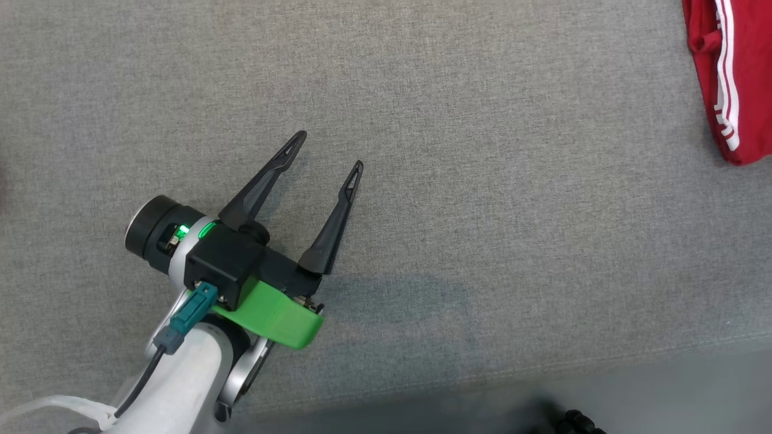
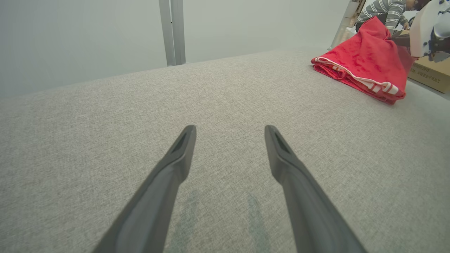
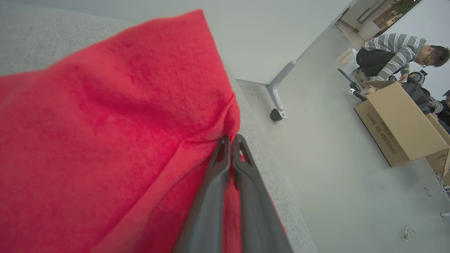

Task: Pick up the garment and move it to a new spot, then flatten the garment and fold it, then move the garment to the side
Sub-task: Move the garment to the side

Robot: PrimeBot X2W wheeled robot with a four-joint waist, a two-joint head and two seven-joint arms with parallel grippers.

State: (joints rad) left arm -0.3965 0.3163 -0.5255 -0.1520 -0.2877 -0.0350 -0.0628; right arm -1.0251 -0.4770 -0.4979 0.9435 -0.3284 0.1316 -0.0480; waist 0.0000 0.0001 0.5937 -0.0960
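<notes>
Tightly pressed together, the two fingers of the right gripper (image 3: 231,139) pinch a puckered edge of the red garment (image 3: 105,140), close to the edge of the grey table (image 3: 262,151). Seen from the left wrist, the cloth is drawn up into a peak beside the right arm. The rest lies folded on the table, with its white-striped hem facing the left gripper (image 2: 229,130). In the head view the garment (image 1: 739,78) sits at the upper right, its long axis running away from the robot and the white stripes following that line. The left gripper is over bare table well apart from it, jaws spread wide and holding nothing, fingers pointing forward and slightly right. On the floor beyond the table, a cardboard box (image 3: 400,123) lies with its flaps open, and a person (image 3: 393,52) in a striped top bends over it. What is in the box cannot be told.
</notes>
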